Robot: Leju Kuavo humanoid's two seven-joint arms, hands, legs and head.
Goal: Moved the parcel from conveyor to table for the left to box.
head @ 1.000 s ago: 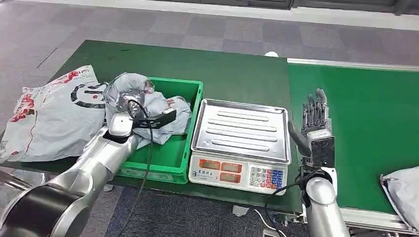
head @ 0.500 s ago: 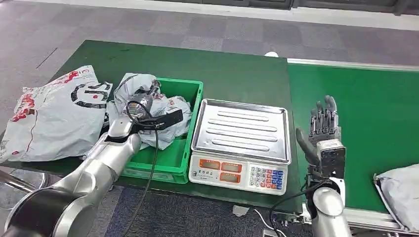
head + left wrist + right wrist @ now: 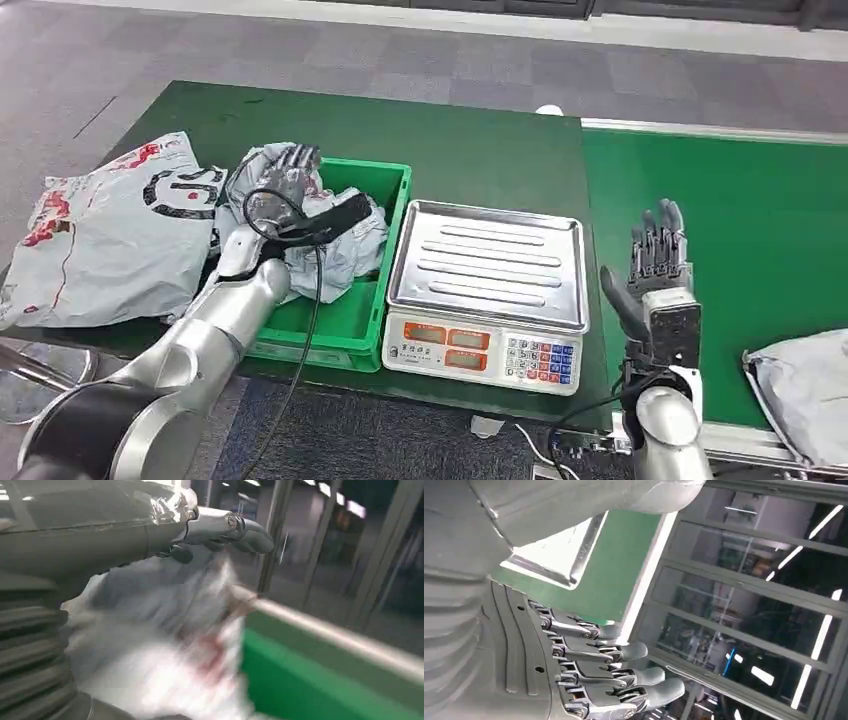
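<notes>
Head view showed the left hand (image 3: 285, 178) open above a crumpled grey parcel (image 3: 335, 235) in the green crate (image 3: 385, 195) on the worktop (image 3: 480, 145). The right hand (image 3: 655, 250) was released, fingers spread, above the green conveyor (image 3: 740, 200), where another grey parcel (image 3: 805, 385) lay near its edge.

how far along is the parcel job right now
Boxing is in progress: the left robot hand has released a crumpled grey plastic parcel into the green plastic crate. Still to do: another grey parcel lies on the green conveyor belt, and the right robot hand is open and empty beside it.
</notes>
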